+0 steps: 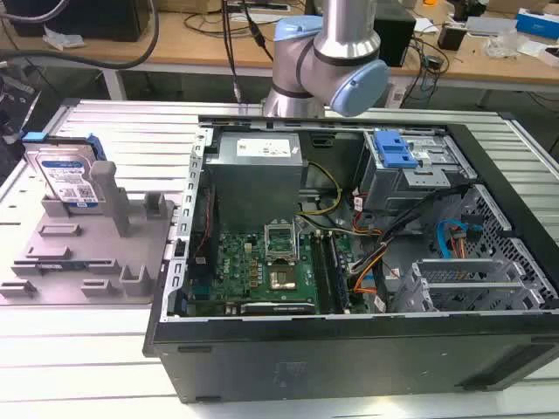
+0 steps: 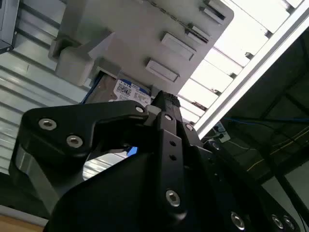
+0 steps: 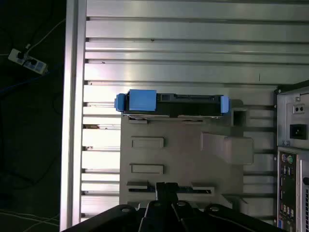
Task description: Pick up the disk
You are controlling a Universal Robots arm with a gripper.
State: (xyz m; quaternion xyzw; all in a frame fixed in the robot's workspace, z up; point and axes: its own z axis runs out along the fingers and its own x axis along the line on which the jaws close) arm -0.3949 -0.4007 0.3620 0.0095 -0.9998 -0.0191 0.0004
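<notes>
First wrist view: the disk stands on edge, well apart from the closed, empty end effector.

The disk is open above, post beside.

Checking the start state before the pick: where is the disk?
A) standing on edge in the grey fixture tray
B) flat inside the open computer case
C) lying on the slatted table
A: the disk stands on edge in the grey fixture tray, outside the computer case.
</notes>
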